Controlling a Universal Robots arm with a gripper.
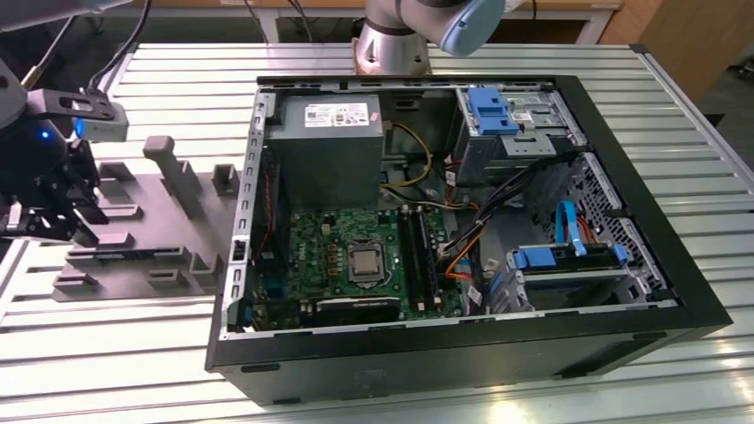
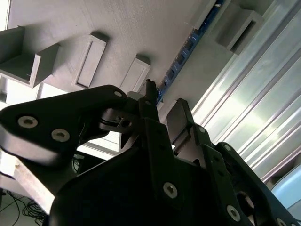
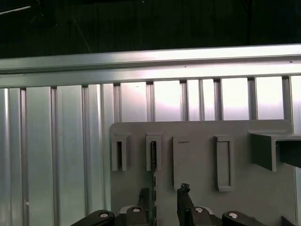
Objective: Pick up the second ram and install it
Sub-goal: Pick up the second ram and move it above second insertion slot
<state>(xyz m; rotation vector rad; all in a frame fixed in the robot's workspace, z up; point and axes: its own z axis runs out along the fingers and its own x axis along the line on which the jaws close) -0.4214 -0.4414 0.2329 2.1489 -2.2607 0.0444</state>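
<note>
The second ram [image 2: 184, 47] is a thin blue-green stick standing on edge along a grey holder tray [image 2: 117, 28]. In the first wrist view the ram [image 3: 154, 162] shows edge-on as a thin dark line in one tray slot. My gripper [image 2: 164, 103] is open, and the ram's near end lies just off one fingertip [image 2: 150, 92]. In the first wrist view the gripper [image 3: 163, 192] has its fingers on either side of the ram's line, not touching it. In the exterior view the gripper [image 1: 53, 225] hangs over the tray [image 1: 154, 230] at the far left, by the ram [image 1: 116, 254].
An open black computer case [image 1: 471, 362] lies in the middle of the slatted metal table [image 1: 659, 168]. Inside are a green motherboard [image 1: 318, 252] with long black slots [image 1: 418, 252], a grey power supply [image 1: 324, 150], cables and blue drive brackets [image 1: 493, 110]. Upright grey blocks [image 1: 177, 172] rise from the tray.
</note>
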